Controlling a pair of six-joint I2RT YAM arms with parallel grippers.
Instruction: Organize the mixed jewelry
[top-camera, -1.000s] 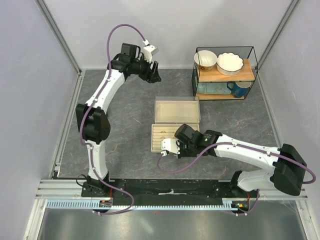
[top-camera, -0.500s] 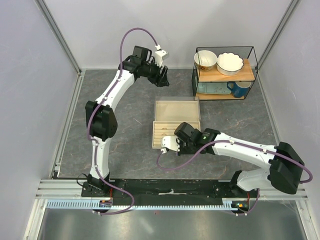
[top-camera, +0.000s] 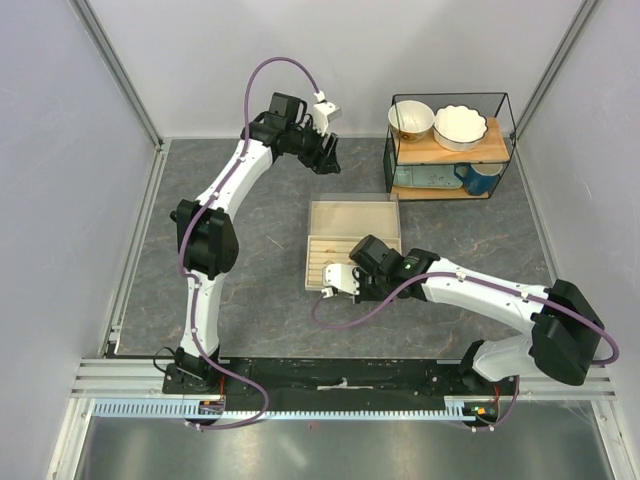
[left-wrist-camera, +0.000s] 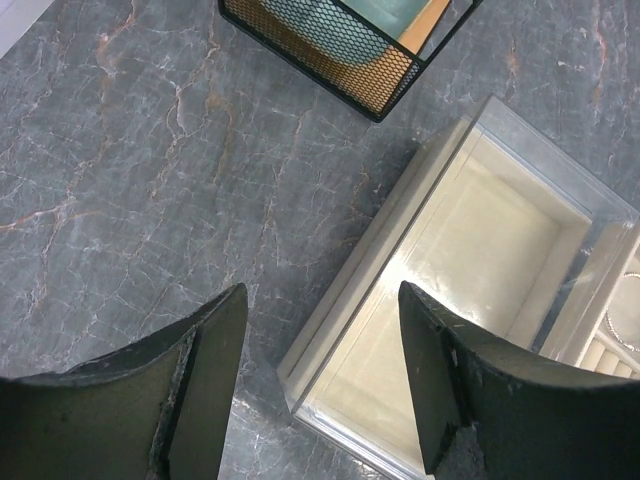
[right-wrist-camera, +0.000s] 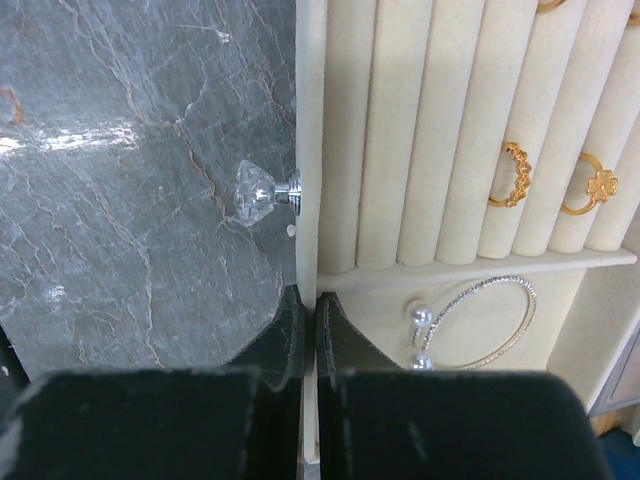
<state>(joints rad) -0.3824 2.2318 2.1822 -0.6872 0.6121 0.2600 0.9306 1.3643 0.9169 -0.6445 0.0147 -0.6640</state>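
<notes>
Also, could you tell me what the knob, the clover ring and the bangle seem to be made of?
The knob looks like clear faceted glass or crystal, see-through and sparkling, on a shiny metal stem. The clover ring looks like polished gold-toned metal, yellow and glossy. The bangle seems silvery metal with a glittery, perhaps stone-set surface, ending in two pearl-like beads.
</notes>
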